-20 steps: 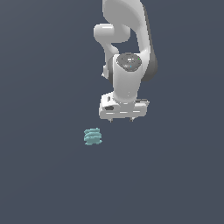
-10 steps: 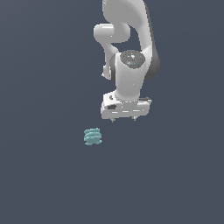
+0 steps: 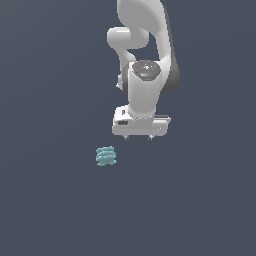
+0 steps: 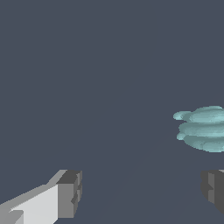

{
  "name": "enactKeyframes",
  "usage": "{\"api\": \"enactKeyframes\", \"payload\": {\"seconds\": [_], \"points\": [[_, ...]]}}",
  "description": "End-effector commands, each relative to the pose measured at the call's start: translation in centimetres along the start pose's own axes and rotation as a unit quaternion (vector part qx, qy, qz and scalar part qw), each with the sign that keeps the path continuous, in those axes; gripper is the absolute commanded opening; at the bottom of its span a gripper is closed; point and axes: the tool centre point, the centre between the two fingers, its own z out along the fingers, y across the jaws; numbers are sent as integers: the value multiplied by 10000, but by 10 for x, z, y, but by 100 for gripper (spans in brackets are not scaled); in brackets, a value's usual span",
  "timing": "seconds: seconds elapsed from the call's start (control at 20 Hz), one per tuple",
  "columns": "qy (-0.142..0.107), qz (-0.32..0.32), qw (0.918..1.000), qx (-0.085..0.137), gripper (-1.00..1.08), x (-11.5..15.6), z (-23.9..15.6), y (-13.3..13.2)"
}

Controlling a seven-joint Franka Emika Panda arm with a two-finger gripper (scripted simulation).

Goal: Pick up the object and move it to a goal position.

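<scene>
Exterior view, left to right: the object (image 3: 105,156), a small pale teal lump with wavy stacked ridges, sits alone on the dark surface (image 3: 45,200). To its right, and apart from it, the white gripper (image 3: 138,136) hangs from the arm (image 3: 145,75), pointing down, holding nothing. In the wrist view its two grey fingertips (image 4: 70,194) stand wide apart with bare surface between them, and the object (image 4: 203,129) lies off to one side, outside the gap. The step in hand looks like the approach. To do it well, shift the gripper left until the lump is centred between the fingertips, keep the jaws spread, then descend straight so neither tip nudges it aside.
</scene>
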Motion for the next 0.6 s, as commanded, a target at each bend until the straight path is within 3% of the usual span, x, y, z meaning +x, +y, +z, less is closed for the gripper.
{"api": "enactKeyframes", "payload": {"seconds": [0.0, 0.3, 0.55], "points": [[-9, 261, 9997, 7, 100, 1, 2, 5], [-35, 1120, 9937, 25, 100, 5, 9, 22], [-59, 1973, 9803, 34, 100, 9, 15, 40]]}}
